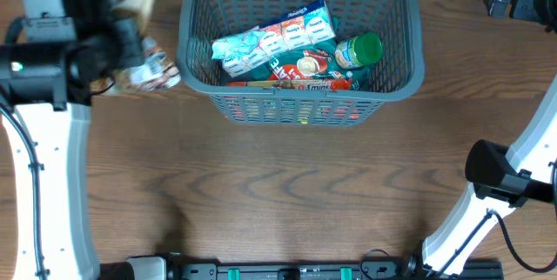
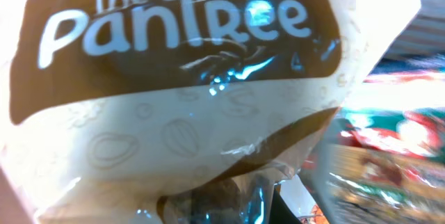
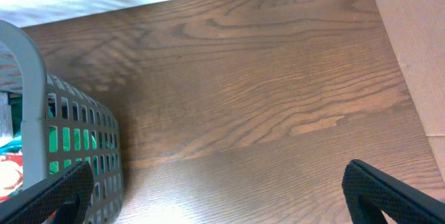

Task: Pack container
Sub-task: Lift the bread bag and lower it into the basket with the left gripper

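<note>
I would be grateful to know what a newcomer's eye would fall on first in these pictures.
The grey basket at the far middle of the table, stuffed with bright packets and a green-lidded jar. Just left of it, a brown-and-cream bag printed The Pantree fills the left wrist view. The right pincer stands open over bare wood beside the basket.

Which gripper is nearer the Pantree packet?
Left. The left gripper is shut on the packet, beside the basket's left wall; the right gripper is open, past the basket's right side.
</note>
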Controlling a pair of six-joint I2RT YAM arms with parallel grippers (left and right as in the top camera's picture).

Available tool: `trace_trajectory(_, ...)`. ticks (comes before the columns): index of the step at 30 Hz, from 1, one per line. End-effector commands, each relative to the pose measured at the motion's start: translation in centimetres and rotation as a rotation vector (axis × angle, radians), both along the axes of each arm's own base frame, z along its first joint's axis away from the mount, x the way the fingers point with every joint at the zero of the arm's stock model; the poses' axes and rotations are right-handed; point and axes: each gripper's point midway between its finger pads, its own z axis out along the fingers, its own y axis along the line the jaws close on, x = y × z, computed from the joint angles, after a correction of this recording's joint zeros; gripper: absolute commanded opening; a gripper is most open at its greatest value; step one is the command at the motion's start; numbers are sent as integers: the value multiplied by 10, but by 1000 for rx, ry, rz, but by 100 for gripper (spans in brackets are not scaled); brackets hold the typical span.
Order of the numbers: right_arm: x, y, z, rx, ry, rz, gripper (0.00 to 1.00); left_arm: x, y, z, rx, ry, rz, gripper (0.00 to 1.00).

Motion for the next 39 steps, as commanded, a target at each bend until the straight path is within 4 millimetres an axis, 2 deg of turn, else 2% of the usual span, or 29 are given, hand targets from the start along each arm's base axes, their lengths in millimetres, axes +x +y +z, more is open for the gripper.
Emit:
trace_trajectory(1, 1, -3, -3, -8, 8, 4, 99, 3, -49, 38, 168, -140, -306, 6)
trace_trajectory(5, 1, -3, -3, -9, 9, 4, 99, 6, -110, 58, 347, -294, -607, 6)
trace_trajectory(9, 1, -3, -3, -18, 11, 16, 99, 17, -153, 56, 475, -376, -800, 6)
trace_trajectory(13, 1, -3, -3, -17, 11, 16, 99, 40, -183, 21, 594, -360, -964, 5)
trace_trajectory(17, 1, -3, -3, -18, 11, 16, 99, 62, -208, -33, 650, -286, -1109, 6)
trace_trajectory(22, 1, -3, -3, -18, 11, 16, 99, 79, -230, -109, 623, -143, -1198, 6)
trace_trajectory(25, 1, -3, -3, -17, 12, 16, 99, 80, -239, -134, 615, -94, -1229, 6)
trace_trajectory(31, 2, -3, -3, -17, 12, 16, 99, 68, -256, -148, 607, -66, -1277, 6)
trace_trajectory(35, 2, -4, -5, -17, 14, 16, 99, 58, -259, -154, 602, -32, -1303, 7)
trace_trajectory(36, 2, -4, -5, -17, 14, 16, 99, 56, -259, -155, 598, -22, -1304, 11)
trace_trajectory(39, 2, -4, -5, -17, 14, 16, 99, 53, -257, -158, 571, 6, -1277, 43)
